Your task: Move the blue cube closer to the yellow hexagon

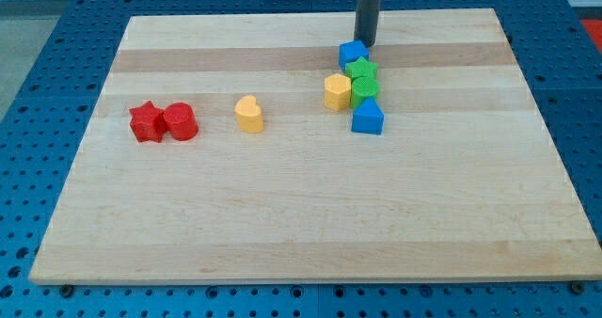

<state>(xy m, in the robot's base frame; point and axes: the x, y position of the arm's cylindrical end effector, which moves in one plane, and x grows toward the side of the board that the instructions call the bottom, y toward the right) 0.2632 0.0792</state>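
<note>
The blue cube [353, 53] sits near the view's top, right of centre, at the top of a tight cluster. The yellow hexagon [337, 91] lies just below and left of it, a small gap apart. My tip [365, 41] stands at the cube's upper right edge, touching or nearly touching it. A green star [361, 71] sits right below the cube, between it and a green block [365, 89], which is next to the hexagon's right side.
A blue triangular block [368, 118] lies below the green block. A yellow heart [249, 114] lies left of centre. A red star [146, 122] and a red cylinder [180, 121] touch at the view's left. The wooden board [301, 214] rests on a blue perforated table.
</note>
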